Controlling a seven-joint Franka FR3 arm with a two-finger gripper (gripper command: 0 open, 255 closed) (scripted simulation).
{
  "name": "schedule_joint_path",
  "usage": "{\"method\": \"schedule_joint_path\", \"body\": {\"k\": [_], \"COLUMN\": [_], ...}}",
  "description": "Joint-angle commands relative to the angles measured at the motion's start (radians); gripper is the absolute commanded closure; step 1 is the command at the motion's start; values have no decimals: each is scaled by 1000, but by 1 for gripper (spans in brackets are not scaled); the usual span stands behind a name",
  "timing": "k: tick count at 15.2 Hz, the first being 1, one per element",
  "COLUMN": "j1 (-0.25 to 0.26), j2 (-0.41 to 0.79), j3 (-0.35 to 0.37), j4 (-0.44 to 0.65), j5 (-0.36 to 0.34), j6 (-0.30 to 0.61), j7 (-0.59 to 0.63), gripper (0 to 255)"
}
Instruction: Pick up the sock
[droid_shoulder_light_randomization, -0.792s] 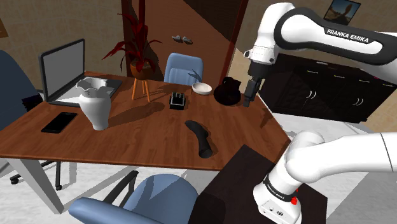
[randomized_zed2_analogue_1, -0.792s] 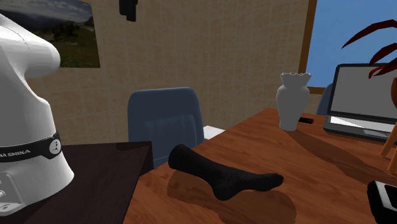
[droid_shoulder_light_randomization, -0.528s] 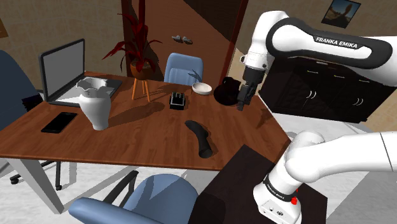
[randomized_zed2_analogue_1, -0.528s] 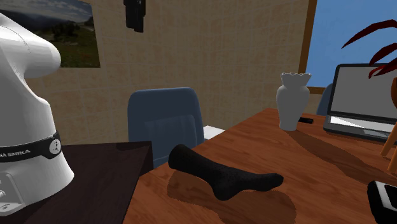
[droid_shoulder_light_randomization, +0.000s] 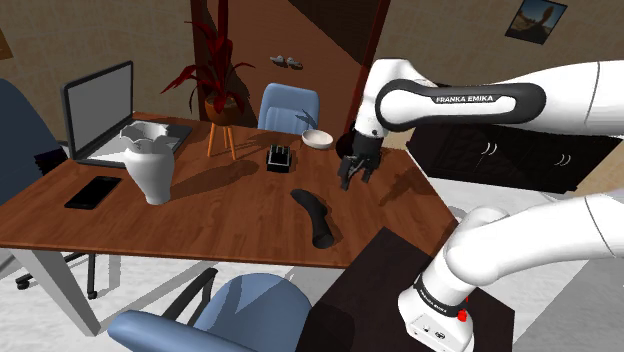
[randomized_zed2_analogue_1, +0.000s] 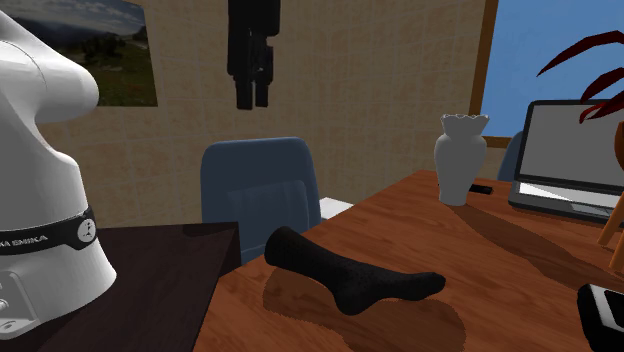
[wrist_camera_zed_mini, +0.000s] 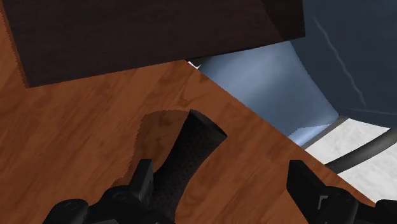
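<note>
1. Shoulder view: the gripper hangs fingers-down over the table, clear of the wood. The black sock lies flat below it, on the side toward the stand, near but apart. A small black box sits farther off on the gripper's other side.
2. Second exterior view: the gripper hangs in the air above a blue chair. The sock rests on the table well below it and off to one side. A white vase stands far beyond the sock.
3. Wrist view: the fingers stand wide apart with nothing clasped. The sock runs under the gap, close by one finger, and its rounded end reaches past the fingertips toward the stand. The chair lies beyond the table edge on the other finger's side.
</note>
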Motion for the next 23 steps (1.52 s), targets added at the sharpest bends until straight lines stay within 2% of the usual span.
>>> {"method": "schedule_joint_path", "body": {"k": [1, 6, 10, 13, 17, 21, 23], "j1": [-17, -71, -123, -164, -205, -208, -202], "j2": [59, 230, 386, 510, 676, 828, 855], "j3": [30, 92, 132, 151, 149, 101, 92], "j4": [-19, -35, -20, 7, 60, 127, 128], "j5": [5, -14, -62, -126, -250, -377, -395], "j6": [90, 296, 447, 547, 655, 729, 754], "j7": [71, 240, 393, 523, 719, 910, 925], "gripper": [0, 0, 0, 0, 0, 0, 0]}}
